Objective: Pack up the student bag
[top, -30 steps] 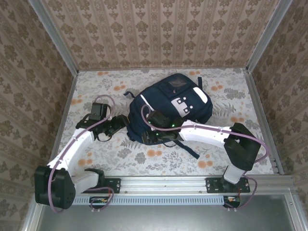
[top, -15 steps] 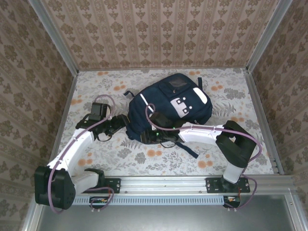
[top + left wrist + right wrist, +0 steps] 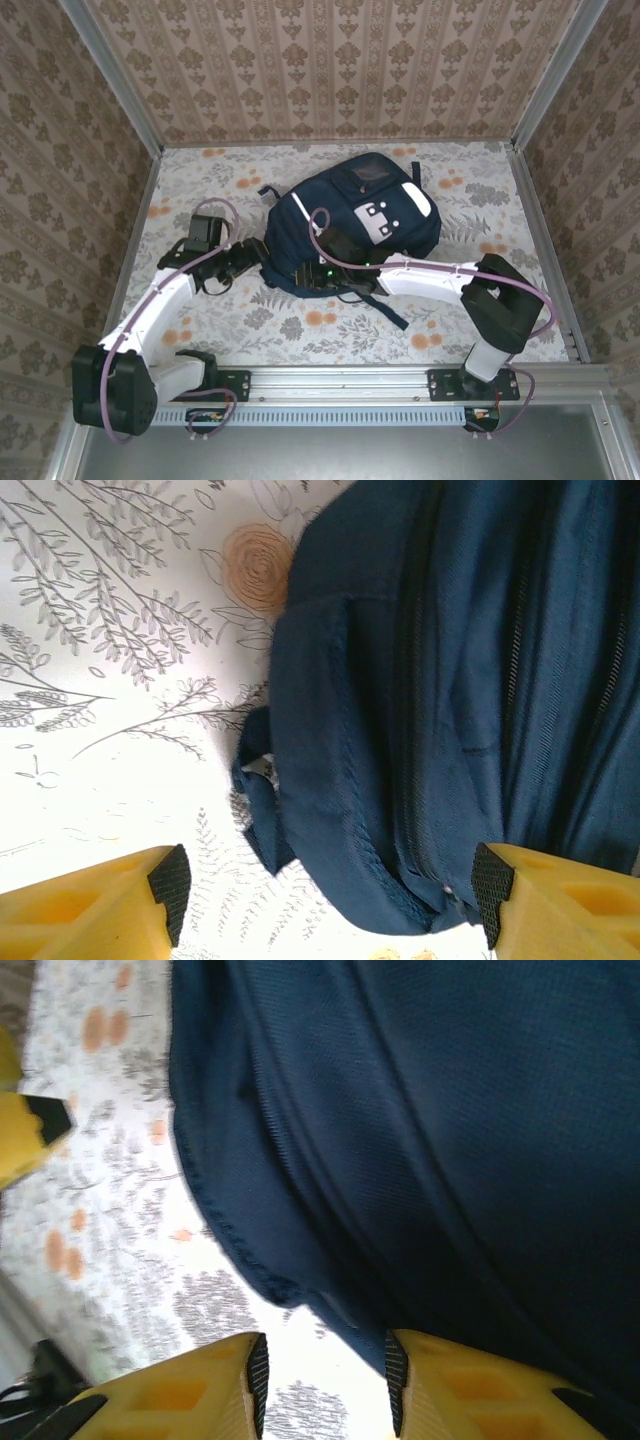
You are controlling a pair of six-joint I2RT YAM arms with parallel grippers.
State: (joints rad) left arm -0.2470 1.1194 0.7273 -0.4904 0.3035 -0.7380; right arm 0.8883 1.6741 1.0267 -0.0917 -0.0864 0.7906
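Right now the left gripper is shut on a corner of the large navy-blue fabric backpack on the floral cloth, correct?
Not shut: the left wrist view shows the left gripper open, fingers wide apart, a corner of the large navy-blue fabric backpack between them, on the floral cloth.

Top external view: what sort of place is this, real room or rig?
Probably a boxed-in robot test cell, not a room: damask-wallpapered wall panels held in bare aluminium frame posts, a floral-print tabletop, and a metal mounting rail at the near edge. A navy-blue fabric backpack lies inside.
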